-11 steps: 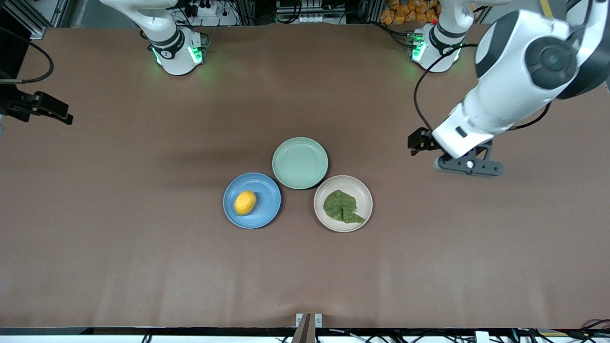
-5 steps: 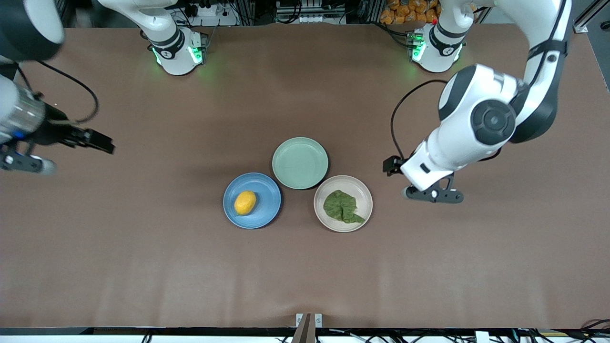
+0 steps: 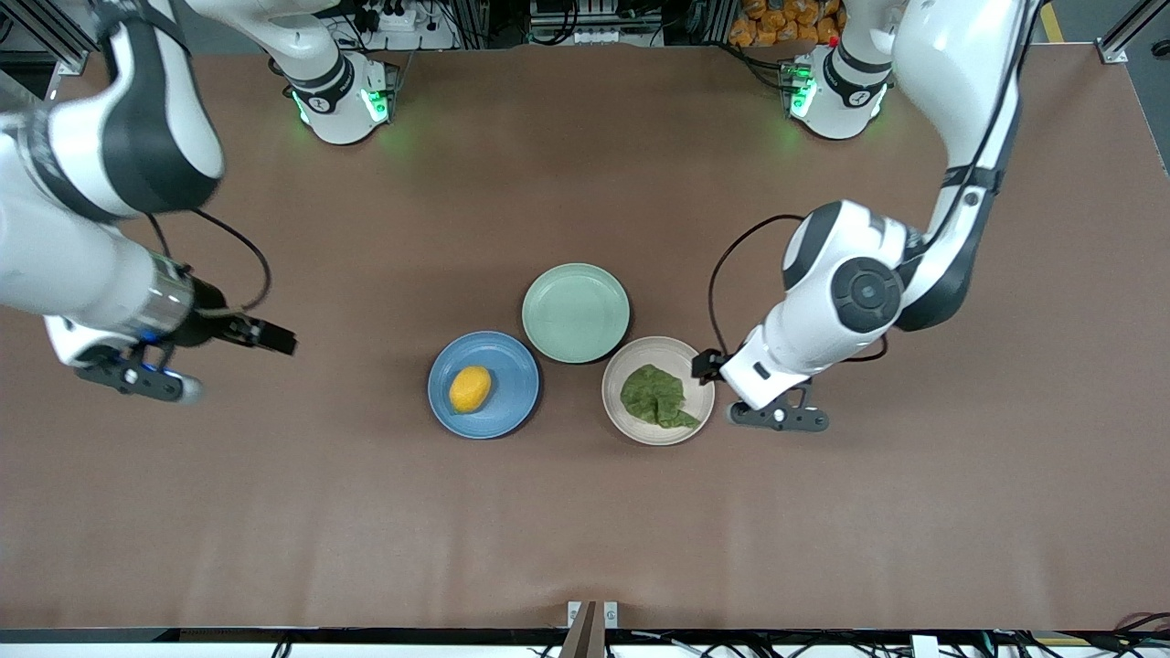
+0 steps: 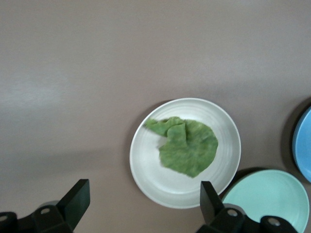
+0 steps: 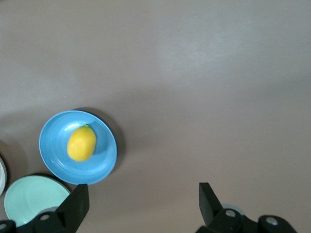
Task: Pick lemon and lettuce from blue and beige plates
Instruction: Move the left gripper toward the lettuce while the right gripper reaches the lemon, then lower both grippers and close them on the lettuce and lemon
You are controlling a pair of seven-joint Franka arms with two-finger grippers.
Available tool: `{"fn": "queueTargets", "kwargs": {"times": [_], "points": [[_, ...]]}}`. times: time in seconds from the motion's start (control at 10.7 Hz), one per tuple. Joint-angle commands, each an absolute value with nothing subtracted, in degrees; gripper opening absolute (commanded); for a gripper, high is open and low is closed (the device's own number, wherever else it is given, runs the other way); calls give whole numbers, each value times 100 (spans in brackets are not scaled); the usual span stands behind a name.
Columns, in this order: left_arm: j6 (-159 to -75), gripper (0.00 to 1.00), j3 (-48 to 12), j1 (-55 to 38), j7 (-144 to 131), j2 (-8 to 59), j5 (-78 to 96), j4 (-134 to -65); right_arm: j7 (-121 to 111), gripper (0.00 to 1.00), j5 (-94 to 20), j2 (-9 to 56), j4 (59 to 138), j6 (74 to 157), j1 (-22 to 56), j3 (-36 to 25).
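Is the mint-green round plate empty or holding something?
Empty. The mint-green round plate shows a bare surface in the front view; the yellow lemon and wrinkled green lettuce leaf sit on neighbouring plates.

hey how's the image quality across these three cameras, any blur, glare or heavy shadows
Front view: sharp, evenly lit; green base lights glow on the table; soft shadow beside the mint-green plate. Left wrist view: the lettuce looks slightly soft, and a dark shadow edges the beige plate. Right wrist view: the lemon is fairly crisp, with a shadow beside the blue plate.
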State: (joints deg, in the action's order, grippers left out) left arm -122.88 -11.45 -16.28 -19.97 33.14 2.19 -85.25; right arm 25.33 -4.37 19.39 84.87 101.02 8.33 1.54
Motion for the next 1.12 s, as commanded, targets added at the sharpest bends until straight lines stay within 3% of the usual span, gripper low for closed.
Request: {"fn": "queueTargets", "kwargs": {"times": [0.0, 0.65, 1.03], "points": [[-12523, 100, -1063, -1854, -2433, 3567, -69, -8332, 3152, 100, -527, 2389, 8402, 10545, 1115, 132], [-13850, 100, -906, -2293, -3129, 4332, -694, -8341, 5113, 100, -466, 3304, 8402, 11715, 1783, 123], [-14369, 100, -370, -2856, -3471, 4692, -694, -8350, 5589, 100, -422, 3682, 8559, 12390, 2030, 123]]}}
